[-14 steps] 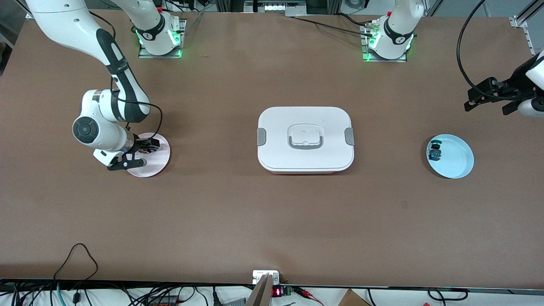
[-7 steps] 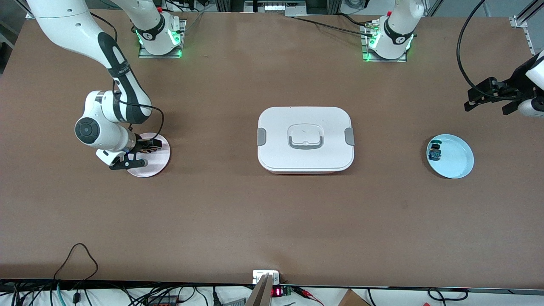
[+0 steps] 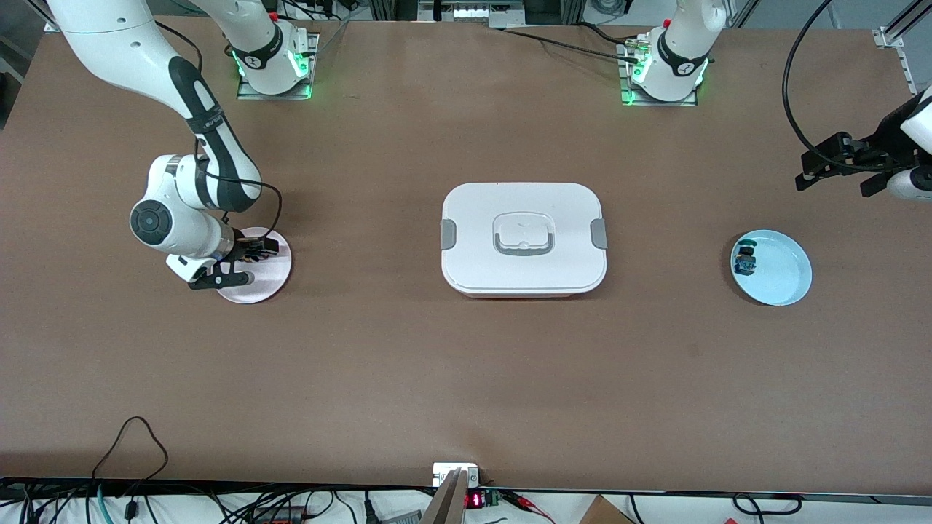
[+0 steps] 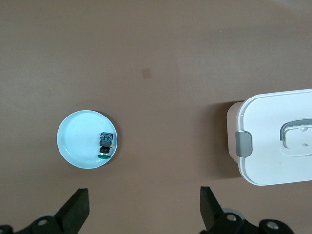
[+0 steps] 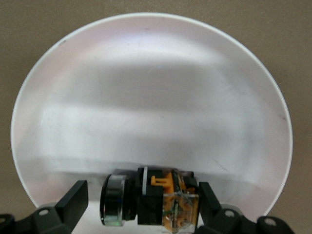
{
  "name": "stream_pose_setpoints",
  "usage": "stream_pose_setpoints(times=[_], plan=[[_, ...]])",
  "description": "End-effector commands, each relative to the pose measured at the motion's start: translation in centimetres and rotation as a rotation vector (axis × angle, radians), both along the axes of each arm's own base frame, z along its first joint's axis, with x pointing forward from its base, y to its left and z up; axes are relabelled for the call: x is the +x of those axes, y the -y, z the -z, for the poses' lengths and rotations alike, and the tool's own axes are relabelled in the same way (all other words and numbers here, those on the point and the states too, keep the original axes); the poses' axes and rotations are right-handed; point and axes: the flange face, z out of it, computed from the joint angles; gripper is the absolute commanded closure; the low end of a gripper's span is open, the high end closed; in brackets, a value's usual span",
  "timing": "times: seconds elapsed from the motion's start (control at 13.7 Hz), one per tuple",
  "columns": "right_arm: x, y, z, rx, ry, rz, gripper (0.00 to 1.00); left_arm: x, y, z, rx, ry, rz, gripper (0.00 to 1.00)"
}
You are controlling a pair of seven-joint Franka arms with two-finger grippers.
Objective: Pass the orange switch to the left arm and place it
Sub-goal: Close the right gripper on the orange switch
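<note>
Progress: early, nothing moved yet. Orange switch (image 5: 156, 202) lies on pink plate (image 3: 273, 273) at right arm's end of tabletop (image 3: 466, 378). Right gripper (image 3: 244, 263) jaws apart around it, no grip. Left gripper (image 3: 834, 166) waits near blue plate (image 3: 783, 280), jaws apart. Pickup, handover around box (image 3: 523, 237) left.

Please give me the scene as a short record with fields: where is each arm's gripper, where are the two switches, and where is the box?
right gripper: low over the pink plate, fingers open on either side of the orange switch
orange switch: lying on the pink plate, not yet gripped
left gripper: open, empty, waiting in the air at the left arm's end of the table
blue switch: on the light blue plate
box: lid on, mid-table between the two plates
</note>
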Motion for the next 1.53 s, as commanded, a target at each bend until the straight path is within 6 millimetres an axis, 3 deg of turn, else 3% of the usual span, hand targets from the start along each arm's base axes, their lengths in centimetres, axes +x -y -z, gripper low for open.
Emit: stream_pose_setpoints(times=[0.0,0.51,0.73,1.02,1.1,1.17,1.46], plan=[[-0.2,-0.1,0.1,0.01,0.008,0.008,0.01,0.0,0.0,-0.7,0.013,0.0,0.018,0.0],[-0.3,-0.1,0.2,0.009,0.0,0.013,0.05,0.0,0.0,-0.7,0.015,0.0,0.018,0.0],[-0.3,-0.1,0.1,0.01,0.001,0.006,0.19,0.0,0.0,-0.6,0.015,-0.005,0.017,0.0],[-0.1,0.2,0.0,0.01,0.009,0.014,0.3,0.2,-0.7,-0.2,0.025,-0.009,0.007,0.0],[-0.1,0.1,0.0,0.01,0.009,0.012,0.37,0.2,-0.9,0.1,0.025,-0.015,0.003,0.0],[-0.1,0.1,0.0,0.009,0.011,0.014,0.5,0.3,-1.0,0.2,0.025,-0.016,0.001,0.0],[-0.1,0.1,0.0,0.01,0.011,0.012,0.6,0.7,-1.6,0.8,0.038,-0.023,-0.008,0.0]])
